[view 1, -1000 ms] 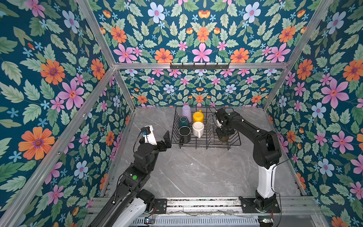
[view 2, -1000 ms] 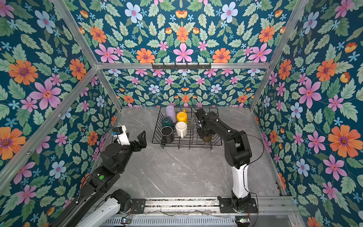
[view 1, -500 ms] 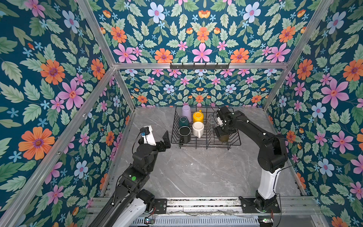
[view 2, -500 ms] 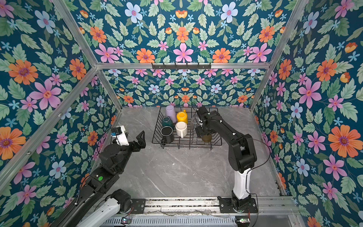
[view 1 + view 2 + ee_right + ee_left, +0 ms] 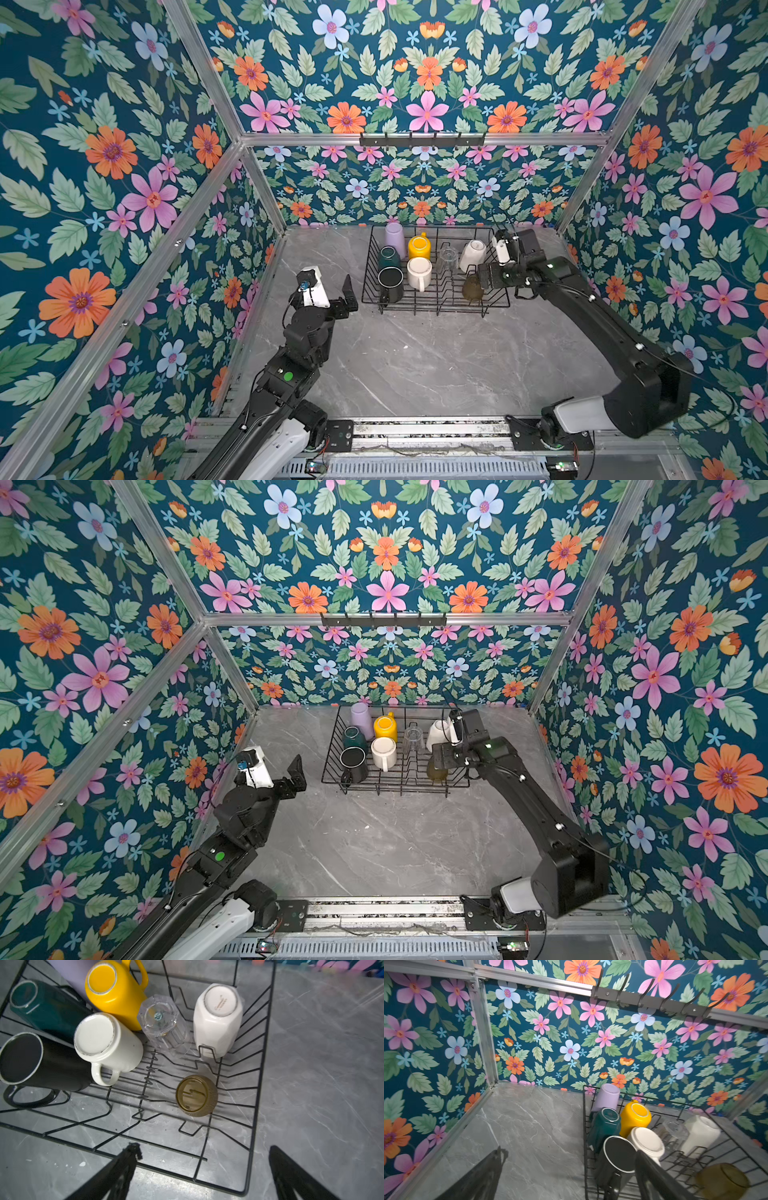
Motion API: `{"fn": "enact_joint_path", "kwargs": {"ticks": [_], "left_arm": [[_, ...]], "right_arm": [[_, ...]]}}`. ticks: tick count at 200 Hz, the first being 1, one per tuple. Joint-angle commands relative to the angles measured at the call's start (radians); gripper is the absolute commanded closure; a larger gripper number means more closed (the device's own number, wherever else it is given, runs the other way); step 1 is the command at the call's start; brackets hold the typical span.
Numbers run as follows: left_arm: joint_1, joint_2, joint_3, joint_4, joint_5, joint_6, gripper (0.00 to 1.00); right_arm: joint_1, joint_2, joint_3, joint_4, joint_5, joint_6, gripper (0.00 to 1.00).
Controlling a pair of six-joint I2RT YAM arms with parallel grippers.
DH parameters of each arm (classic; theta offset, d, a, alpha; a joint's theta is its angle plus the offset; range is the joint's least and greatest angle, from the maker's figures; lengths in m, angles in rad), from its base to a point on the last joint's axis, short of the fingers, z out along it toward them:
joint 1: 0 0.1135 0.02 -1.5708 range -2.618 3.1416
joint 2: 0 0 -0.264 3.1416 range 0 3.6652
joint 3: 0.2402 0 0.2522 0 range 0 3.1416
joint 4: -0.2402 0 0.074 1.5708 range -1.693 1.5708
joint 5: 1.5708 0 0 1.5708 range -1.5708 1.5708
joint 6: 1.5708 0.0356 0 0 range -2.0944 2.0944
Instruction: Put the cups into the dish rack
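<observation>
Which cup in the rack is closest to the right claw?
The amber glass, upside down, alone in the dish rack's front right part, just ahead of the open right claw; the rest stand farther back.

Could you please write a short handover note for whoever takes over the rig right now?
Left gripper: open, empty, over the table beside the rack's left side.
Right gripper: open, empty, above the rack's right side, not touching the amber glass.
Cups: all eight are in the rack, bottoms up, several leaning: lilac tumbler, yellow mug, teal mug, black mug, cream mug, clear glass, white mug and the amber glass.
Done: loading, as far as the views show.
Left: probably only pulling both arms back.
</observation>
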Motion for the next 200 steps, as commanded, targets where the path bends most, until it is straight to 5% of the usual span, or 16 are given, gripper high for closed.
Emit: {"fn": "enact_joint_path", "kwargs": {"ticks": [1, 29, 98, 200], "left_arm": [[0.006, 0.028, -0.048, 0.202, -0.186, 0.142, 0.00], [0.078, 0.079, -0.126, 0.361, -0.221, 0.197, 0.00], [0.410, 0.312, -0.314, 0.557, 0.005, 0.082, 0.01], [0.445, 0.731, -0.443, 1.223, 0.115, 0.167, 0.00]], "right_arm": [[-0.035, -0.094, -0.118, 0.220, 0.053, 0.021, 0.01], [-0.088, -0.180, -0.280, 0.367, 0.146, 0.044, 0.01], [-0.185, -0.248, -0.671, 0.866, 0.256, -0.050, 0.01], [-0.286, 0.008, -0.907, 1.413, 0.104, -0.112, 0.01]]}}
